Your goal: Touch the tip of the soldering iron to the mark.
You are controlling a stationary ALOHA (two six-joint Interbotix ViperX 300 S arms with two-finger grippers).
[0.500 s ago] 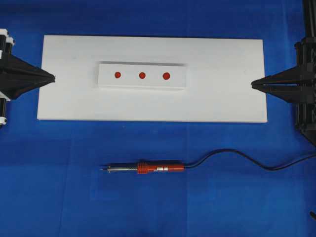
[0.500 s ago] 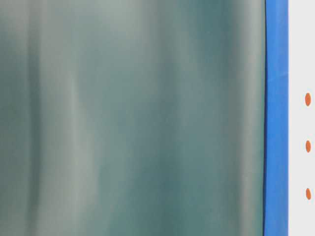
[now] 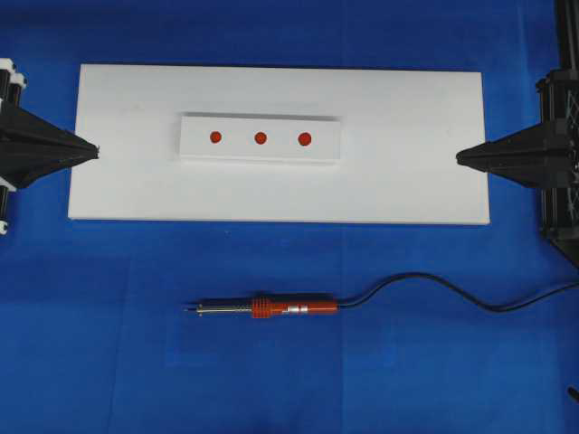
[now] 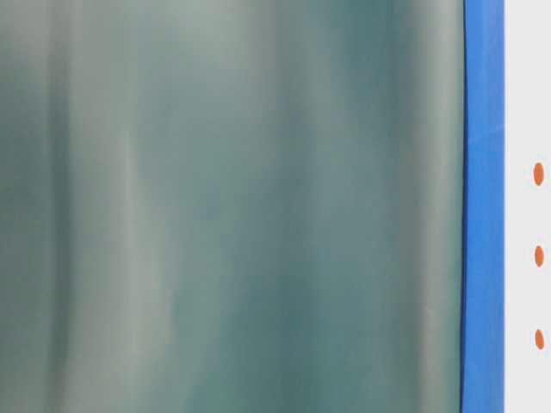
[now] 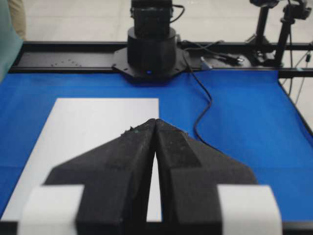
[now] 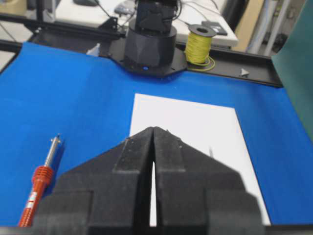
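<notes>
The soldering iron (image 3: 271, 308) lies flat on the blue cloth, tip pointing left, black cord trailing right; its handle and shaft also show in the right wrist view (image 6: 41, 181). The mark (image 3: 261, 138) is the middle red dot on the white block (image 3: 261, 150); it also shows in the table-level view (image 4: 539, 255). My left gripper (image 3: 96, 147) rests shut and empty at the board's left edge (image 5: 155, 121). At the board's right edge my right gripper (image 3: 460, 159) is shut and empty too (image 6: 153, 129). Both are far from the iron.
The block sits on a large white board (image 3: 407, 181) on the blue cloth. A smaller red dot (image 3: 215, 137) and a larger one (image 3: 305, 139) flank the mark. The cord (image 3: 452, 289) curves off to the right. A yellow wire spool (image 6: 201, 44) stands beyond the table.
The right gripper has shifted slightly left and down at the board's edge. The left gripper has shifted slightly down too; the iron and block have not moved.
</notes>
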